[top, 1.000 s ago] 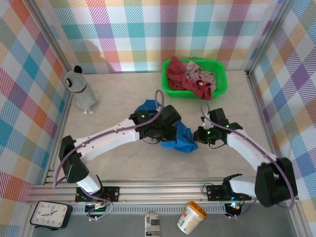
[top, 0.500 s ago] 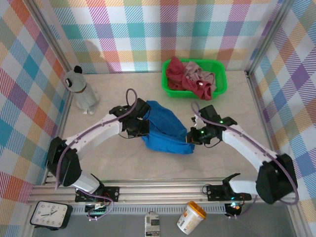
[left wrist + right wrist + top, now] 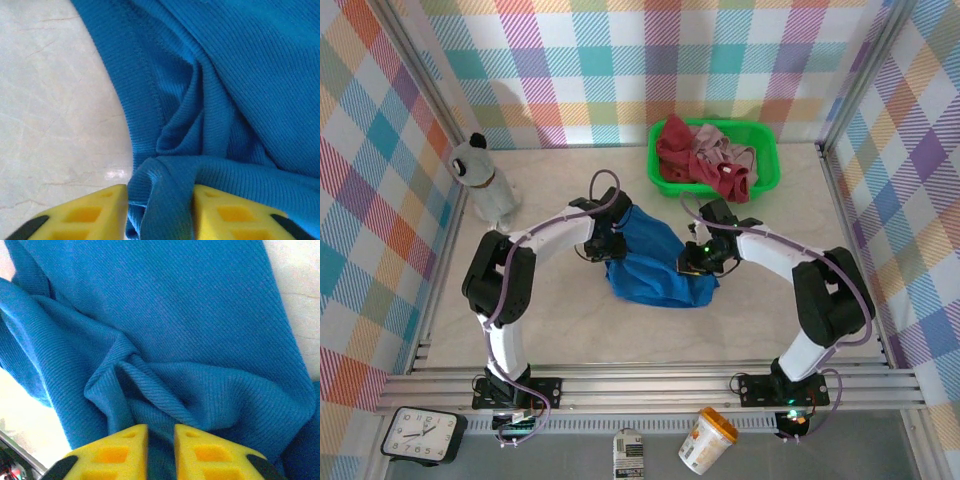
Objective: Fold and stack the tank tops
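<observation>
The royal blue tank top [image 3: 655, 260] lies spread and rumpled on the table's middle. My left gripper [image 3: 607, 243] is at its left edge, partly open around a thick fold of the blue cloth [image 3: 160, 195] between yellow pads [image 3: 95, 215]. My right gripper [image 3: 698, 258] is at its right edge, partly open around a pinch of the same blue cloth [image 3: 160, 440]. The dark red tank top [image 3: 678, 150] and the pale dusty pink one [image 3: 712, 148] lie bunched in the green basket [image 3: 765, 160] at the back.
A grey and white plush animal [image 3: 485, 182] stands at the back left. Plaid walls close in the table on three sides. Beyond the front rail lie a clock [image 3: 418, 432] and a cup [image 3: 708, 440].
Both grippers have moved to the left, and the blue tank top has gone from a bunched lump to a wider spread shape lying between them.
</observation>
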Controlling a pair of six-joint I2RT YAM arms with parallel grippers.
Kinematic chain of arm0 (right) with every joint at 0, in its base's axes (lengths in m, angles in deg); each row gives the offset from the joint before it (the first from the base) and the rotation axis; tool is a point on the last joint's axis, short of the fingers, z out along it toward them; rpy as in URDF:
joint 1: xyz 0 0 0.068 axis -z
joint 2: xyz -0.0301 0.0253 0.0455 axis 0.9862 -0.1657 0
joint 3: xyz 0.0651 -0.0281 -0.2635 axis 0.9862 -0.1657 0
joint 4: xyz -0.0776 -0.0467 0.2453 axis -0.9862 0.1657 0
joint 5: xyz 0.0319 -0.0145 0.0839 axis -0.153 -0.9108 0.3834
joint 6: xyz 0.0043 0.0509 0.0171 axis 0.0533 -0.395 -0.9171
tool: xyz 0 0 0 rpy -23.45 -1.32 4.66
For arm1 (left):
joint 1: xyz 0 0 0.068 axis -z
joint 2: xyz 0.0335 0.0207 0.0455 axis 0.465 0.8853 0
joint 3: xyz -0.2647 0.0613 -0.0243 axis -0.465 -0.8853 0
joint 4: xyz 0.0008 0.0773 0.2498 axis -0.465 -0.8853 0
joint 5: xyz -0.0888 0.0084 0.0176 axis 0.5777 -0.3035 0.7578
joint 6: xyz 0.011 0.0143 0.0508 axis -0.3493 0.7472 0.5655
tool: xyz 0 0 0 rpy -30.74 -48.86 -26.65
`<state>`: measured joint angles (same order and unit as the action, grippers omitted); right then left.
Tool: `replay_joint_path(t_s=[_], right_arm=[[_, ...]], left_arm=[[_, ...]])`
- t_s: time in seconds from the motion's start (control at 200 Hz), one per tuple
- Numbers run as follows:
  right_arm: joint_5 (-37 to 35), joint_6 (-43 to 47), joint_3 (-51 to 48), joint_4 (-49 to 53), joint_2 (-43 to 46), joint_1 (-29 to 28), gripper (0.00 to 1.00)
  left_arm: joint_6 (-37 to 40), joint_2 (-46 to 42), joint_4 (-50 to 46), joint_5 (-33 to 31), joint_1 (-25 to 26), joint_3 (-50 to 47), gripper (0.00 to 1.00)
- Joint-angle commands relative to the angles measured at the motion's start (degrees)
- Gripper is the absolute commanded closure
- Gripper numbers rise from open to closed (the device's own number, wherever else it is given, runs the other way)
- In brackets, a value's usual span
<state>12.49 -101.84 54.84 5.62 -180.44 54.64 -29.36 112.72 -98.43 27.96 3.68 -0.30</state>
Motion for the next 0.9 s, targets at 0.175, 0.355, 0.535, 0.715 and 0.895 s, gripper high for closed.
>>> replay_joint_path(t_s=[0.175, 0.355, 0.535, 0.715, 0.895], right_arm=[[-4.4, 0.3, -10.0, 8.1, 17.6, 2.0, 0.55], [-3.9, -2.0, -15.9, 5.3, 20.0, 2.5, 0.52], [-2.9, -2.5, -17.6, 0.6, 18.4, 2.6, 0.49], [-3.9, -1.3, -18.1, 0.0, 15.7, 2.7, 0.49], [-3.9, -0.5, -17.9, -1.3, 13.0, 2.8, 0.49]], left_arm=[[-7.2, -16.8, 0.5, 4.9, 3.4, -15.2, 0.53], [-10.5, -15.2, 6.4, 5.1, 6.2, -19.2, 0.54], [-10.4, -10.3, 12.1, 6.8, 6.5, -19.4, 0.57], [-9.0, -8.4, 11.9, 6.2, 6.5, -18.9, 0.72], [-8.3, -12.3, 7.9, 6.1, 6.4, -16.7, 0.98]])
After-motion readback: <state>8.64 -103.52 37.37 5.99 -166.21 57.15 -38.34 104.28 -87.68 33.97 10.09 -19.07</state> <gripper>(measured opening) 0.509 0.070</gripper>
